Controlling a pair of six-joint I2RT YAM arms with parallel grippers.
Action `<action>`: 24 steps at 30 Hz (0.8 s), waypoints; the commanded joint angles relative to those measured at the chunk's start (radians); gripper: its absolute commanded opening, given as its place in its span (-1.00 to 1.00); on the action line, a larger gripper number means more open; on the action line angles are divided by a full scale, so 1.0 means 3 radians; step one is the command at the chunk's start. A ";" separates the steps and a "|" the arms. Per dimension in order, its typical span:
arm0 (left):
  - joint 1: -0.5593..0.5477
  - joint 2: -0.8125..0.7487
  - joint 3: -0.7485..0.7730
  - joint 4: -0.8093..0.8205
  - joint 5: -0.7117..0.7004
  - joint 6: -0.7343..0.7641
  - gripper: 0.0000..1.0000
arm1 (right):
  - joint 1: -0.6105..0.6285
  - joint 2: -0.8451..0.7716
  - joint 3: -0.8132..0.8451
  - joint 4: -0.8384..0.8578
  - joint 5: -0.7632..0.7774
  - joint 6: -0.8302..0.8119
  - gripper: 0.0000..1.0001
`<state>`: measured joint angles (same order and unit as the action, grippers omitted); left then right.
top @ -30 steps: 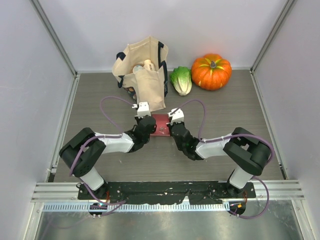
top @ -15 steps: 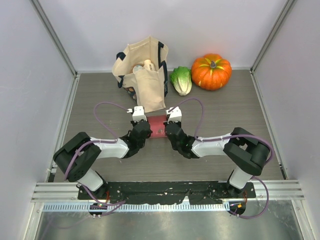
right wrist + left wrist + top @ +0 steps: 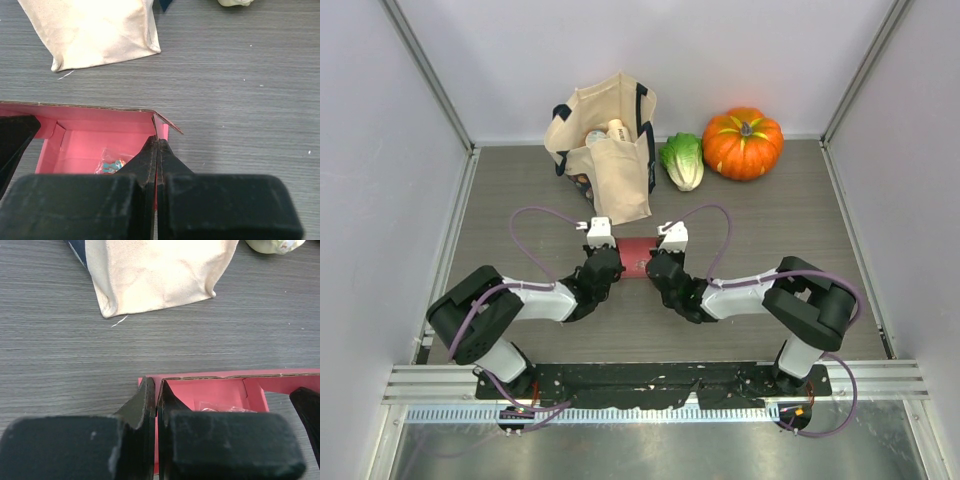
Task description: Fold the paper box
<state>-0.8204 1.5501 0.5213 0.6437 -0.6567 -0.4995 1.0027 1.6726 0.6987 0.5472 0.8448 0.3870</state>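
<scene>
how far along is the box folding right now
Done: the pink box already stands as an open tray with raised walls, a small packet lying inside. In hand: the left end effector is shut on its left end wall and the right end effector on its right end wall. Left: the top is open and a corner flap sticks out.

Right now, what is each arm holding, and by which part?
The box: left jaws shut on its left end wall, right jaws on its right end wall.
</scene>
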 commanded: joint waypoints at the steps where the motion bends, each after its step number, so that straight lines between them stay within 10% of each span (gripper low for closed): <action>1: -0.0073 0.0002 -0.0147 0.0303 0.0011 0.0054 -1.00 | 0.0073 0.0106 -0.0054 -0.0018 0.0385 0.0213 -0.99; 24: -0.0323 0.0207 -0.0541 0.0805 -0.0235 0.0131 -1.00 | 0.0370 0.0203 -0.0488 0.0332 0.0518 0.0454 -0.99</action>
<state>-0.8951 1.5806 0.3969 0.8883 -0.7128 -0.4332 1.1011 1.7130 0.6365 0.6140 1.0000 0.5117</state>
